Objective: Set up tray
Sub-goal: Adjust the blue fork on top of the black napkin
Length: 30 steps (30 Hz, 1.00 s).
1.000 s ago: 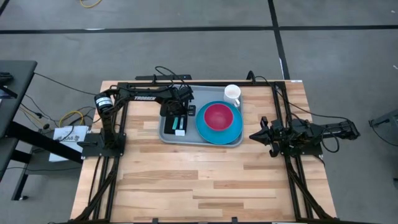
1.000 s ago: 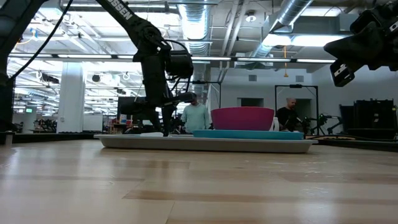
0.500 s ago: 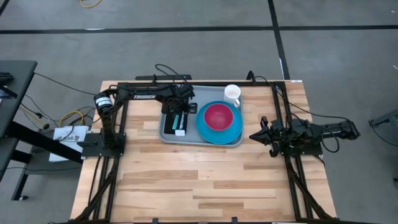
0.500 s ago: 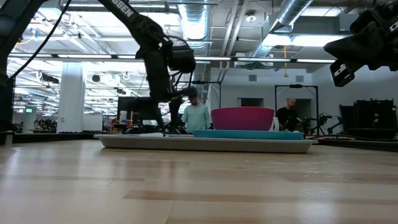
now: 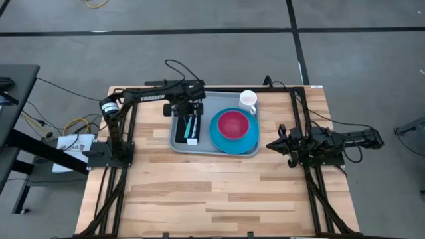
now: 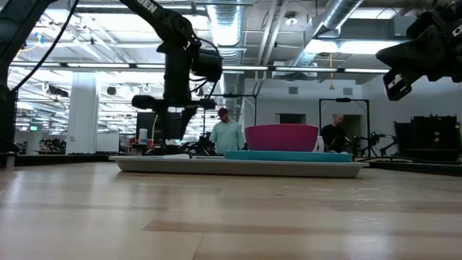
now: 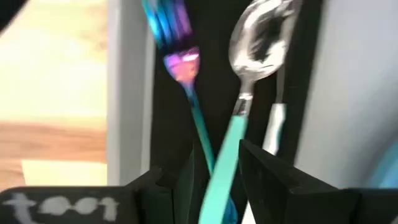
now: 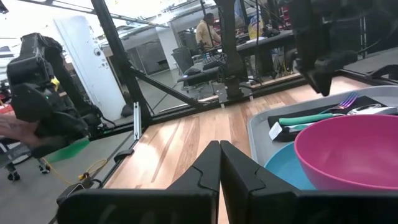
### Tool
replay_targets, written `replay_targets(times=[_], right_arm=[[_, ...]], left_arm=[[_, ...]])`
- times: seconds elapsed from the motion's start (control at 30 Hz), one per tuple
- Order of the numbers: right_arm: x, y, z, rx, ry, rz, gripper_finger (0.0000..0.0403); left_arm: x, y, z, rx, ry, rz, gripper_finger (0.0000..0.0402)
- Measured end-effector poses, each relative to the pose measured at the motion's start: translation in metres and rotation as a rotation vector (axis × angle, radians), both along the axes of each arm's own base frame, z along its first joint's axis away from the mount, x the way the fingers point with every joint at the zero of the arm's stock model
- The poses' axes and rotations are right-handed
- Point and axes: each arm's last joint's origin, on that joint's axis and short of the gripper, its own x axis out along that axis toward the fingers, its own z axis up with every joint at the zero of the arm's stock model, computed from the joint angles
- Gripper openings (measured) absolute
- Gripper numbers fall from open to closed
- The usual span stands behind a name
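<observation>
We see the left tool [image 5: 188, 106] above the tray [image 5: 178, 145] — open, holding nothing — over laid fork [image 7: 180, 62] and spoon [image 7: 258, 43]; right tool [image 5: 279, 145], closed, waits aside.
</observation>
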Motion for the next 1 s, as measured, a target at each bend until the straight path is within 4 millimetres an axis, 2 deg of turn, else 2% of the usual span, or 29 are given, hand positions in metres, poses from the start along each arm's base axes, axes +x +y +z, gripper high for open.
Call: replay_targets(times=[0.23, 0.67, 1.0], right_arm=[[0.0, 0.0, 0.0, 0.0, 0.0, 0.0, 0.0], [0.0, 0.0, 0.0, 0.0, 0.0, 0.0, 0.0], [0.0, 0.0, 0.0, 0.0, 0.0, 0.0, 0.0]], left_arm=[[0.0, 0.002, -0.006, -0.001, -0.012, 0.097, 0.0114], [0.008, 0.007, -0.043, -0.059, 0.059, 0.175, 0.0114], [0.006, 0.01, -0.046, -0.048, 0.078, 0.226, 0.0114]])
